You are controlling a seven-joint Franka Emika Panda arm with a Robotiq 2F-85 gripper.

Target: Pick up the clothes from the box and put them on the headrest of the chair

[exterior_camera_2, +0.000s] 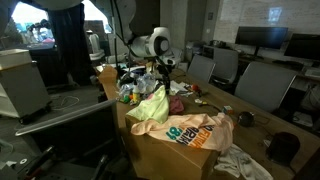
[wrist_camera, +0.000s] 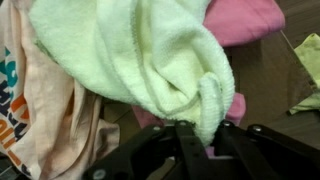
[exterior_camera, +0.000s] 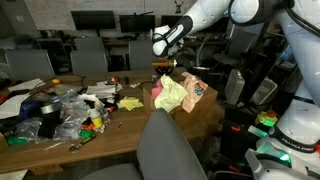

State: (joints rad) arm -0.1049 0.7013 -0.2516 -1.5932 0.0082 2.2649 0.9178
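Three garments belong to this job, and all of them are at the cardboard box, which stands at one end of the long wooden surface. The grey chair stands just beside that surface. Its headrest is bare, so I judge that nothing is delivered yet.

The peach printed garment hangs over the edge of the box, and the pink garment lies partly under the others. The pale yellow-green garment lies on top, and for this reason I take it first. It rises in a peak toward my claw, because the jaws are almost together and pinch one fold of it from above. Only this fold is held, so the rest hangs down onto the pile. I think a lift straight up is needed before going to the chair, otherwise the cloth may drag its neighbours along.
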